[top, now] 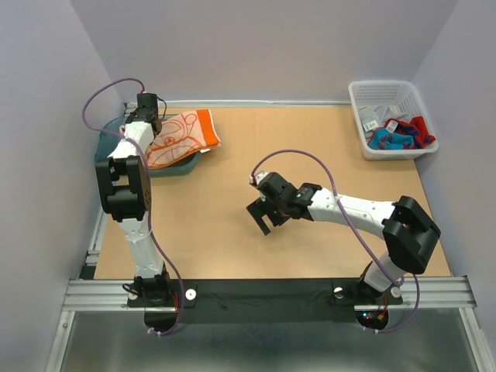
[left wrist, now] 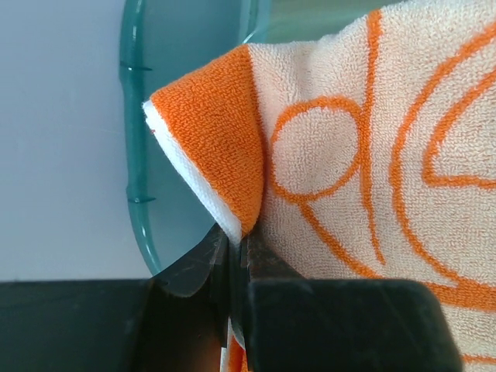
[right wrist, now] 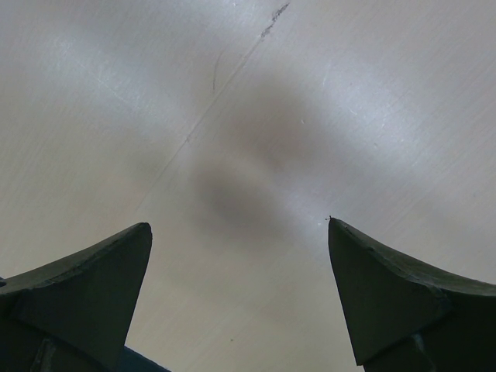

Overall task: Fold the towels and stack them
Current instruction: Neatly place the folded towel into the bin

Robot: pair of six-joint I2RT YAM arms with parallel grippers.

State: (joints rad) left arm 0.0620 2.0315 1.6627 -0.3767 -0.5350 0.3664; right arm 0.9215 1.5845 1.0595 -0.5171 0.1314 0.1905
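Left pincer point(left wrist: 232, 252) clamps orange towel point(left wrist: 372, 155); right pincer point(right wrist: 240, 294) agape.

Pale lilac walls point(top: 271, 46) enclose a brown tabletop point(top: 310, 139) edged by an aluminium rail point(top: 101, 294).

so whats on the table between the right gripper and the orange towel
Nothing: in the top view only bare table lies between the right gripper and the orange towel, which the left gripper pinches.
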